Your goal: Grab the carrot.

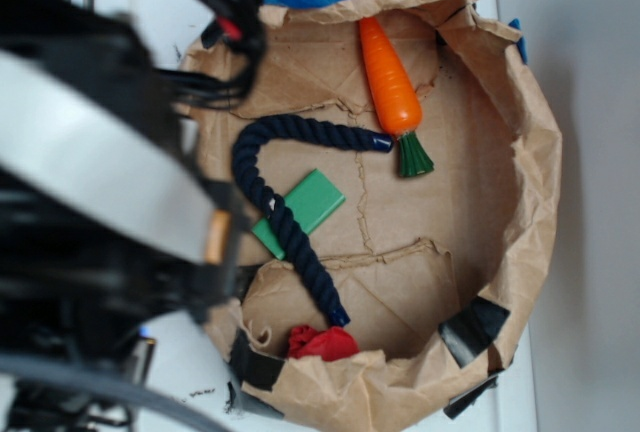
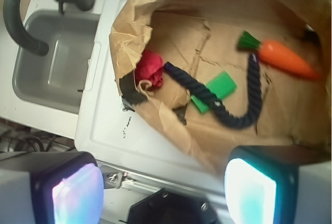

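Blurred and large at the near edge of the wrist view, the two pale glowing pads of the gripper (image 2: 163, 195) stand wide apart with nothing between them, poised above the white counter (image 2: 111, 130) and outside the crumpled brown paper tray (image 2: 129, 42). In the exterior view the black and grey robot arm (image 1: 90, 182) fills the left side, out of focus, beside the tray's left wall.

Inside the tray, a small red cloth lump (image 1: 322, 343) sits against the near wall. One end of a dark navy twisted rope (image 1: 285, 222) lies just beside it; the rope runs across a flat green rectangular block (image 1: 305, 209), then curves round and ends close to the carrot's top. Farther back lies the glossy orange cone-shaped toy carrot (image 1: 389, 80), flat on the paper floor near the far wall, its dark green ribbed top pointing toward the middle of the tray and its tip toward the rim. It is well apart from the gripper.

Beyond the tray rim, the wrist view shows a grey sink (image 2: 52, 68) with a dark curved faucet (image 2: 23, 22).
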